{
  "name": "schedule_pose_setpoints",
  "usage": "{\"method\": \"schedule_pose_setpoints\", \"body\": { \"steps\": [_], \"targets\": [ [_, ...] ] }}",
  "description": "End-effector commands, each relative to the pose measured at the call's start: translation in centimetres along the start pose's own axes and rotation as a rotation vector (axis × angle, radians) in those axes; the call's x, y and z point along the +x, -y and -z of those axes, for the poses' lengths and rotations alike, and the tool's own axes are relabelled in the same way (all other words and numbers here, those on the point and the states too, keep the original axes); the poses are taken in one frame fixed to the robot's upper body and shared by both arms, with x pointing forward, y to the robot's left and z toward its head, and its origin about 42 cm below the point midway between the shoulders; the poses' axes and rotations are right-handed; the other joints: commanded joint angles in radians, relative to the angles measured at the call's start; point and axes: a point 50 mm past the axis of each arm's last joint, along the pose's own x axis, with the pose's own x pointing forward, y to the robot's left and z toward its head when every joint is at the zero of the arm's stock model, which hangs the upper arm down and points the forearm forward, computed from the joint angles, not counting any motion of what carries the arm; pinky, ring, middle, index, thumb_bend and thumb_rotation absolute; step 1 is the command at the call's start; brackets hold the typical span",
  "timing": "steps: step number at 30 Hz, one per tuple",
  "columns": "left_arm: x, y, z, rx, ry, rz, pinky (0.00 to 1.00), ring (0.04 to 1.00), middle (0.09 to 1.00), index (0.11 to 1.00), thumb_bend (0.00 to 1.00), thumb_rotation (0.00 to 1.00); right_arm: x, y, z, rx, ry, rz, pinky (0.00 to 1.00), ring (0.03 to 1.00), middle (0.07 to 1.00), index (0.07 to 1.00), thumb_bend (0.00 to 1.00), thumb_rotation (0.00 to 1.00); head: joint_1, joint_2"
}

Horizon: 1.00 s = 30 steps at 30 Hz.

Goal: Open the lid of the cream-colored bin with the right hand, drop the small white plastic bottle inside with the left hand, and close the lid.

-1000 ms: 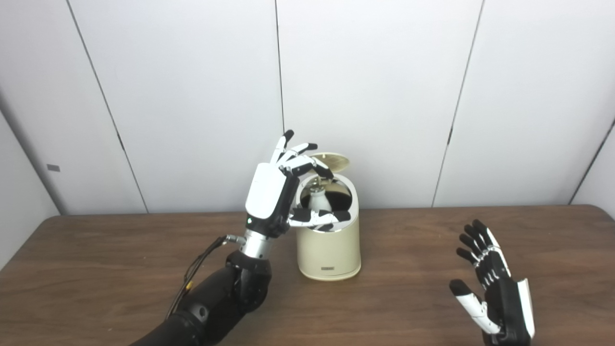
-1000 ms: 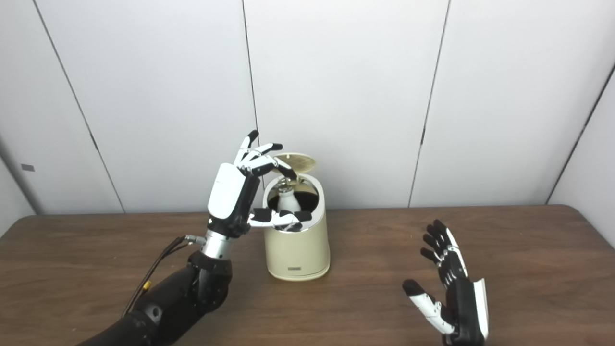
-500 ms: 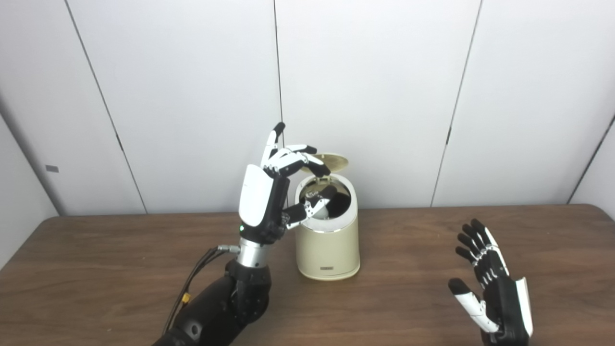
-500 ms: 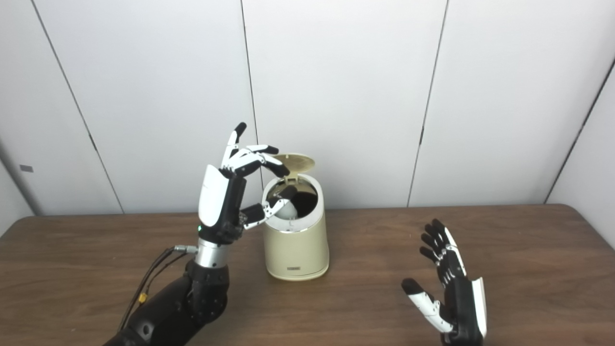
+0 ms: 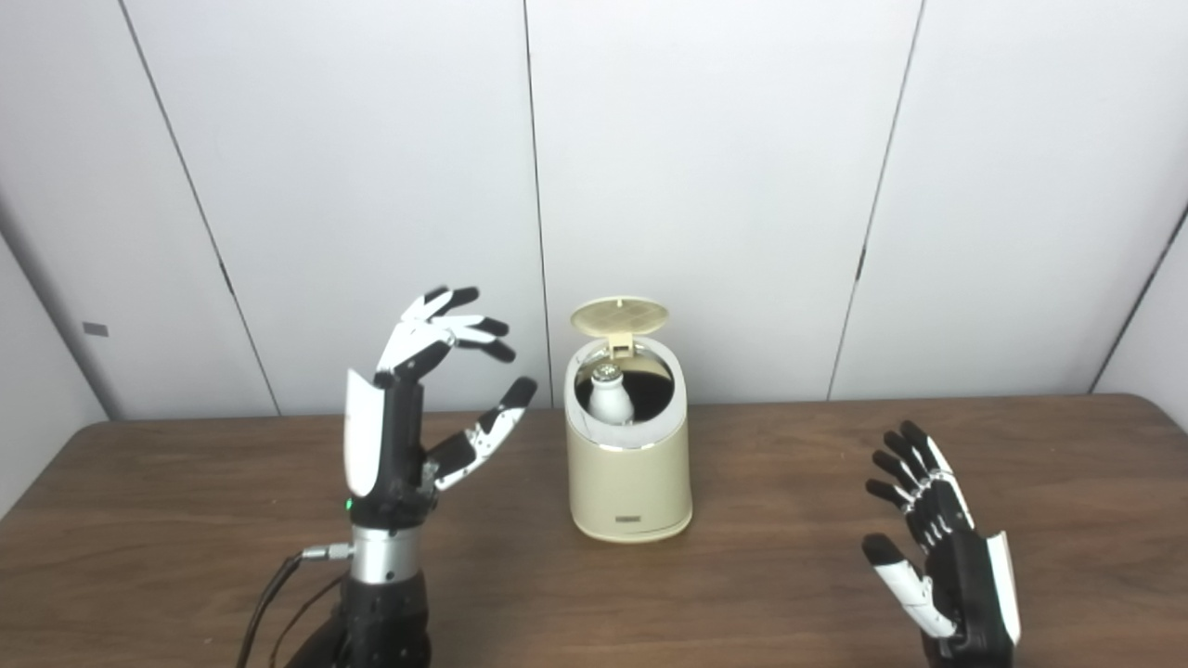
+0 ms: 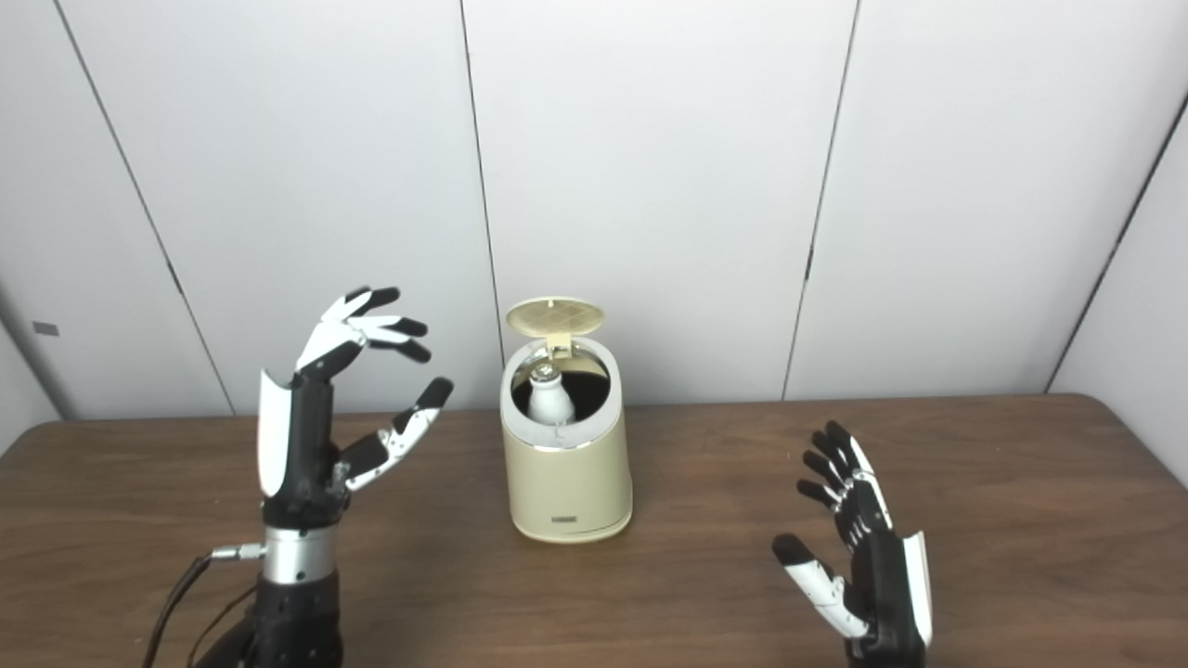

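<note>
The cream-colored bin (image 5: 631, 473) stands mid-table with its round lid (image 5: 619, 316) tipped up and back on its hinge. Inside the open mouth the small white plastic bottle (image 5: 610, 396) stands upright, its silver cap showing. My left hand (image 5: 418, 408) is raised to the left of the bin, clear of it, fingers spread and holding nothing. My right hand (image 5: 937, 547) hovers low at the front right of the table, palm open, fingers apart and empty, well away from the bin.
The brown wooden table (image 5: 789, 492) runs across the whole view, with white wall panels (image 5: 724, 186) right behind the bin. A cable (image 5: 274, 580) trails from my left wrist toward the bottom edge.
My left hand has pulled away from the bin's mouth to the left and closed a little. The bottle, released, now stands inside the bin. The right hand has stayed put.
</note>
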Motion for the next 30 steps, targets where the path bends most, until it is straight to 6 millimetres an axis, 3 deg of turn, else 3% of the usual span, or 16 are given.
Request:
{"method": "schedule_pose_setpoints", "body": {
  "steps": [1, 3, 5, 9, 15, 22, 30],
  "targets": [
    [0.4, -2.0, -0.1, -0.032, -0.011, 0.006, 0.82, 0.904, 0.931, 0.897, 0.42, 0.63, -1.9, 0.5, 2.4, -0.063, -0.062, -0.040, 0.77, 0.863, 0.905, 0.929, 0.76, 0.75, -0.001, 0.000],
    [-1.6, -3.0, 0.5, -0.039, -0.081, 0.036, 0.84, 0.920, 0.941, 0.920, 0.45, 0.79, -1.1, 1.1, 2.2, -0.092, -0.035, -0.056, 0.77, 0.870, 0.910, 0.934, 0.77, 0.77, 0.005, -0.001],
    [-3.2, -3.5, 0.9, -0.046, -0.138, 0.052, 0.86, 0.927, 0.946, 0.927, 0.50, 0.84, 0.2, 1.8, 1.8, -0.127, 0.003, -0.079, 0.79, 0.878, 0.919, 0.940, 0.76, 0.79, 0.006, -0.003],
    [-5.2, -3.9, 1.3, -0.067, -0.216, 0.082, 0.92, 0.960, 0.979, 0.952, 0.61, 0.86, 3.5, 3.1, 0.9, -0.198, 0.089, -0.129, 0.85, 0.900, 0.915, 0.925, 0.81, 0.79, 0.005, -0.006],
    [-6.9, -3.5, 1.6, -0.070, -0.275, 0.081, 0.90, 0.946, 0.968, 0.930, 0.63, 0.86, 8.3, 3.8, -2.3, -0.346, 0.267, -0.222, 0.84, 0.891, 0.892, 0.887, 0.91, 0.88, -0.001, -0.003],
    [-7.9, -2.7, 1.8, -0.054, -0.303, 0.088, 0.88, 0.950, 0.960, 0.920, 0.60, 0.87, 12.8, 2.4, -8.4, -0.480, 0.397, -0.260, 0.83, 0.895, 0.886, 0.865, 0.92, 0.91, -0.004, 0.004],
    [-8.6, -2.2, 1.8, -0.044, -0.314, 0.091, 0.91, 0.940, 0.947, 0.919, 0.61, 0.84, 17.0, 0.4, -13.1, -0.596, 0.413, -0.313, 0.85, 0.969, 0.944, 0.760, 0.95, 0.97, -0.004, 0.014]
  ]
}}
